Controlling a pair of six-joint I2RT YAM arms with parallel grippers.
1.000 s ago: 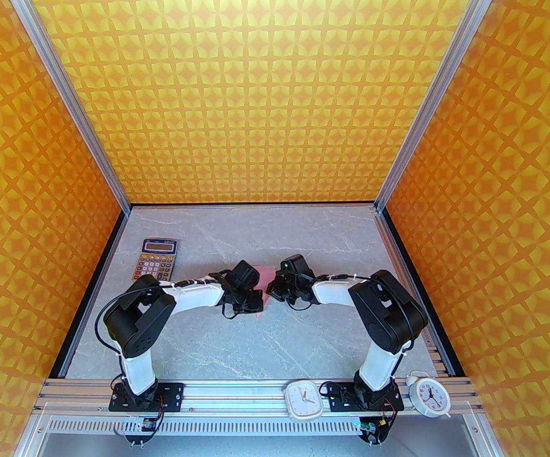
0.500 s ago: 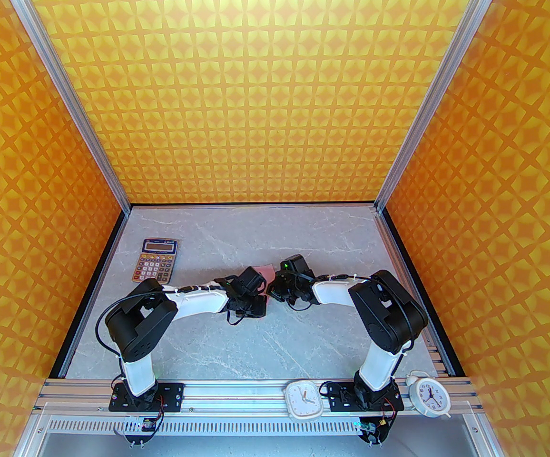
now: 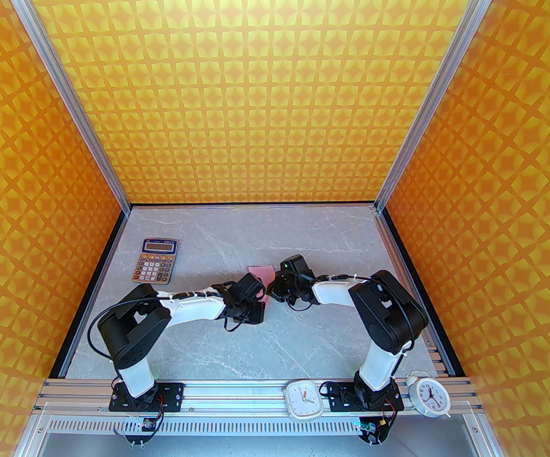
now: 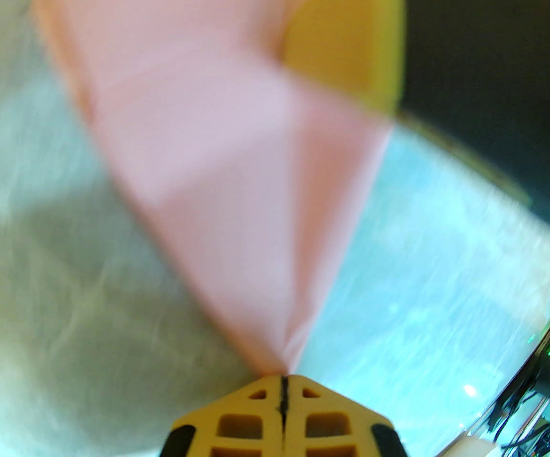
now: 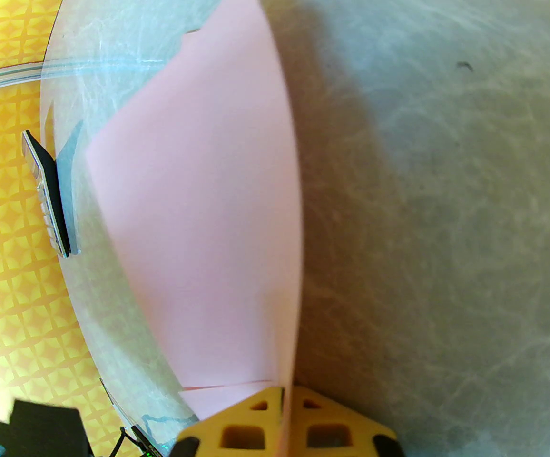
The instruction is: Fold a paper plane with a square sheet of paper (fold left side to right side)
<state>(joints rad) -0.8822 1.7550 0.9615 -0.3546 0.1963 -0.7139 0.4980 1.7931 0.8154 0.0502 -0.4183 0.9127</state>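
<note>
The square sheet of paper (image 3: 261,270) is pale pink and lies mid-table between both wrists, most of it hidden under them. In the left wrist view the creased sheet (image 4: 237,169) rises blurred from my left gripper (image 4: 283,382), whose yellow fingers are shut on its corner. My right gripper (image 5: 287,393) is shut on another edge of the sheet (image 5: 199,207), which curves up off the marble. From above, the left gripper (image 3: 260,298) and right gripper (image 3: 271,289) sit almost touching. The paper plane is in view as this creased sheet.
An orange-keyed calculator (image 3: 156,260) lies at the back left and shows edge-on as the calculator (image 5: 46,193) in the right wrist view. Two white clocks (image 3: 303,400) (image 3: 428,395) stand on the front rail. Orange patterned walls enclose the grey marble table (image 3: 265,345).
The left arm has swung its elbow back toward its base and its wrist has shifted right and nearer. More of the pink sheet's far edge shows. The right arm has stayed still.
</note>
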